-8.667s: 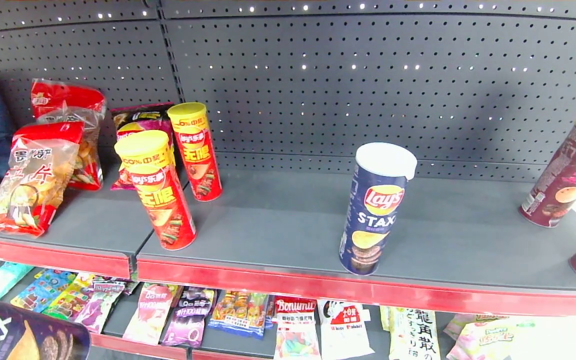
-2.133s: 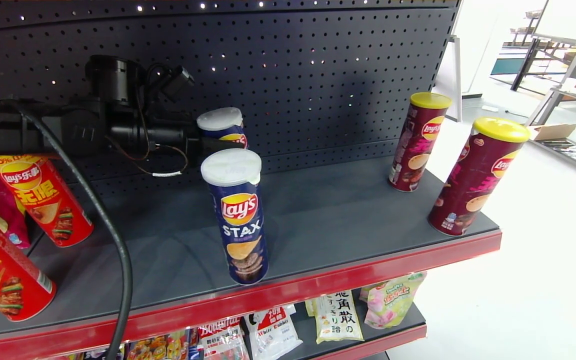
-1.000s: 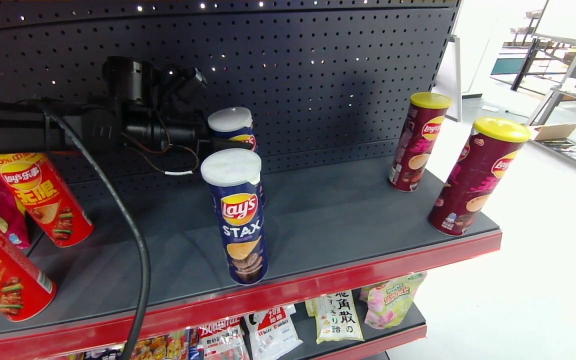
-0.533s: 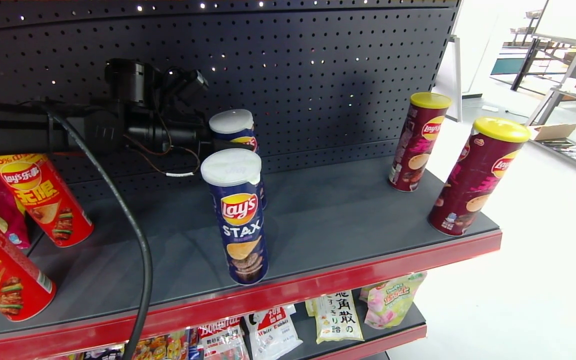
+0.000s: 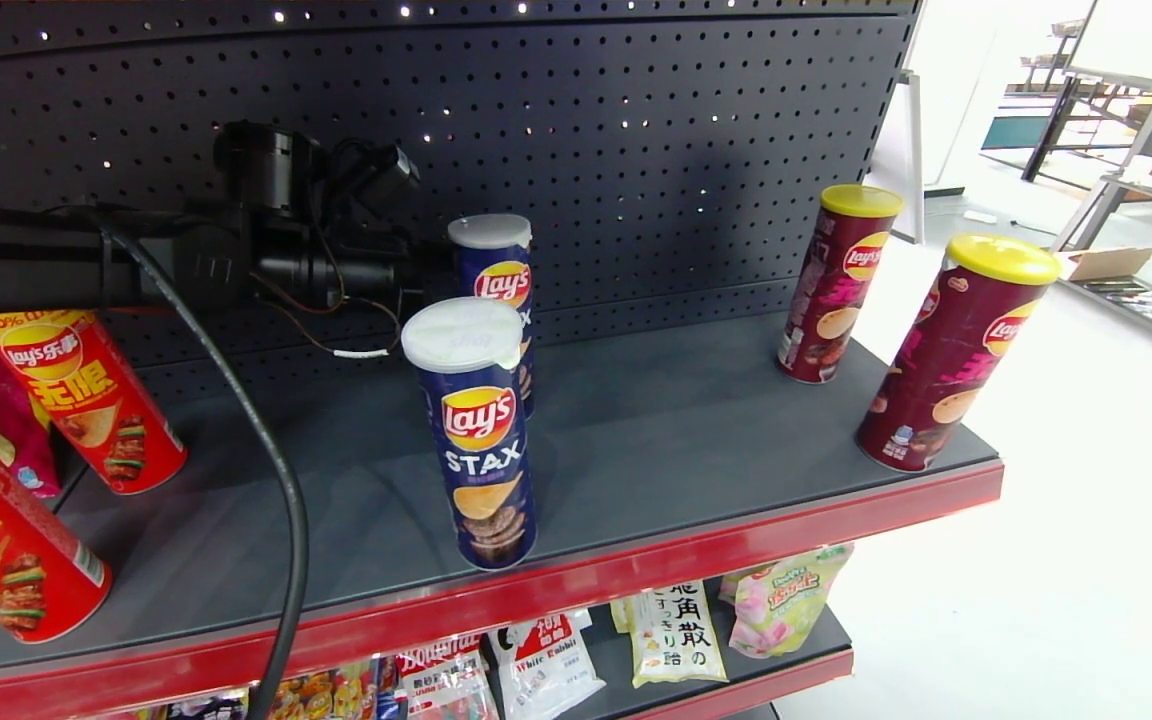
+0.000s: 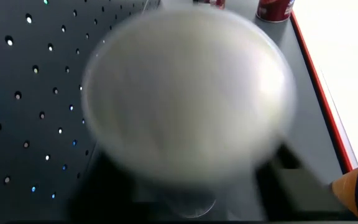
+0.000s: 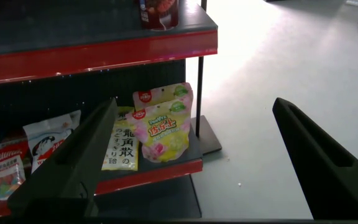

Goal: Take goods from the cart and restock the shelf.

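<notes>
Right wrist view puts my right claw (image 7: 194,102) nearest, hanging low beside the lower shelf (image 7: 154,173), spread wide with nothing in it. Next out, on the grey metal shelf with the red front lip (image 5: 696,440), a dark-blue cardboard crisp tube with a white plastic lid (image 5: 476,440) stands upright at the front edge. Directly behind it stands a second dark-blue tube (image 5: 496,290) of the same kind, the one I am stocking. It is upright, but its foot is mostly hidden by the front tube, so I judge rather than see that it rests on the shelf. My left claw (image 5: 439,272) sits at that tube's upper part, on its left side. The white lid blurs across the left wrist camera, but the claw is opening to let go of the tube. Farthest is the dark perforated metal back panel (image 5: 636,150), near the rear tube. I judge this the placing step, nearly done. The next move calls for finishing the release, then drawing the left arm back leftward without brushing either tube, and returning to the cart.
</notes>
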Motion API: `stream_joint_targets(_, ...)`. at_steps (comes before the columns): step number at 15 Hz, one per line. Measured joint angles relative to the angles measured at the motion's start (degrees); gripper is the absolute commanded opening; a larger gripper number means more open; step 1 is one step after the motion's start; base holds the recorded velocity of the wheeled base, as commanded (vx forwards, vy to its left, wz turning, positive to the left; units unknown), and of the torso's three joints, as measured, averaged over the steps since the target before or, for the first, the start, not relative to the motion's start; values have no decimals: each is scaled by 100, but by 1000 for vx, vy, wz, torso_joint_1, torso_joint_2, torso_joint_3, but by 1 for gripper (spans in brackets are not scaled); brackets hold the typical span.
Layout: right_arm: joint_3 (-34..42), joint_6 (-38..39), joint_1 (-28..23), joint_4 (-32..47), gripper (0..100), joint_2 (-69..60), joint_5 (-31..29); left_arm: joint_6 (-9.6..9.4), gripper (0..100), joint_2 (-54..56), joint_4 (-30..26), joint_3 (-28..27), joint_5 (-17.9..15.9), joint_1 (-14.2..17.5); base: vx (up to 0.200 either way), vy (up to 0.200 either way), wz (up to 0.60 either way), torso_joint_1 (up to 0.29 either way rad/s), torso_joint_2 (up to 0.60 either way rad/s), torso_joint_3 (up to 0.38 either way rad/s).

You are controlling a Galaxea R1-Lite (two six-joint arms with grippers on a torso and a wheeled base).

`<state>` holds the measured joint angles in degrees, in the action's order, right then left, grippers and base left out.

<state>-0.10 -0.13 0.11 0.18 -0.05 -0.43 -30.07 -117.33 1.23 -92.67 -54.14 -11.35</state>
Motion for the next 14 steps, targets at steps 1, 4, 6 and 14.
stream_joint_targets(1, 0, -2, 0, 0, 100, 0, -1, 16, 100, -2, 0, -5, 2, 2, 0, 0, 0, 0, 0, 0)
stream_joint_targets(4, 0, -2, 7, 0, 100, 0, -1, 33, 100, 13, -9, 4, 9, 6, 0, 0, 0, 0, 0, 0)
stream_joint_targets(6, 0, 0, 2, 0, 100, 0, -1, 35, 100, 41, -20, 37, 17, 9, 0, 0, 0, 0, 0, 0)
stream_joint_targets(14, 0, 0, 0, 0, 100, 0, -1, 38, 100, 835, -101, 1211, 154, 383, 0, 0, 0, 0, 0, 0)
